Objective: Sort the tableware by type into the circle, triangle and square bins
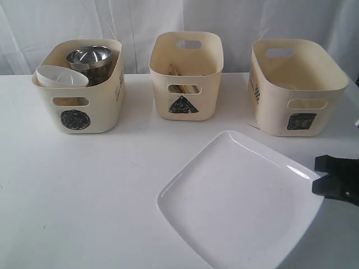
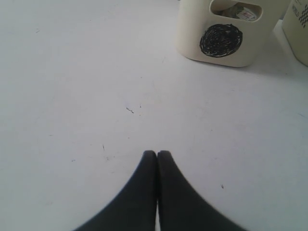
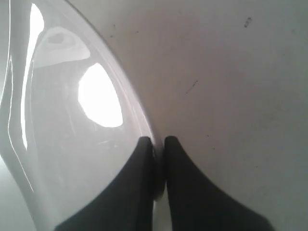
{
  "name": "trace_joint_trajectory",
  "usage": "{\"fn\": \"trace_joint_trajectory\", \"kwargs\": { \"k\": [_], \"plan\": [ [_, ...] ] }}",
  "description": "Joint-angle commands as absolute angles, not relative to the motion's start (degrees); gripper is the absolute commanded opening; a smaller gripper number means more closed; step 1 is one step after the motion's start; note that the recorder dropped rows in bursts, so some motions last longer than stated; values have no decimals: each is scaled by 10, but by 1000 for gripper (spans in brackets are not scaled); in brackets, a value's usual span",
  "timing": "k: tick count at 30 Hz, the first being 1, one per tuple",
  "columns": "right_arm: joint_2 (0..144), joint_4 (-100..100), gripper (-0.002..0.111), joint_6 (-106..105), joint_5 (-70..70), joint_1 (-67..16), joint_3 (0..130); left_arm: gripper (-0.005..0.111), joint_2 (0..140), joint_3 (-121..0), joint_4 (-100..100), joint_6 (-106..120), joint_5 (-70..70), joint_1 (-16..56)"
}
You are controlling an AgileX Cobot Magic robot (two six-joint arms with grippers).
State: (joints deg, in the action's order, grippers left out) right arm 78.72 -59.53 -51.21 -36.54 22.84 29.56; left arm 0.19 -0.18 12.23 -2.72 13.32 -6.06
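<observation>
A large white squarish plate is held up over the table at the front right. My right gripper is shut on its right rim; in the right wrist view the plate's edge runs between the two black fingers. The circle bin at the back left holds steel bowls and a white bowl. The triangle bin stands in the middle with wooden pieces showing through its handle. The square bin stands at the right. My left gripper is shut and empty over bare table, near the circle bin.
A white curtain hangs behind the three bins. The table surface is white, with small dark specks in front of the left gripper. The square bin stands just behind the plate's far corner.
</observation>
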Motion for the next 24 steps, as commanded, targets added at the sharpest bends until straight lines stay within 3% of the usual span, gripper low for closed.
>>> {"fn": "trace_joint_trajectory", "kwargs": {
  "k": [1, 24],
  "plan": [
    [784, -595, 0, -555, -363, 229, 299, 0, 0, 0, 129, -26, 131, -60],
    [868, -607, 0, -681, -385, 229, 299, 0, 0, 0, 130, -26, 131, -60]
  ]
}}
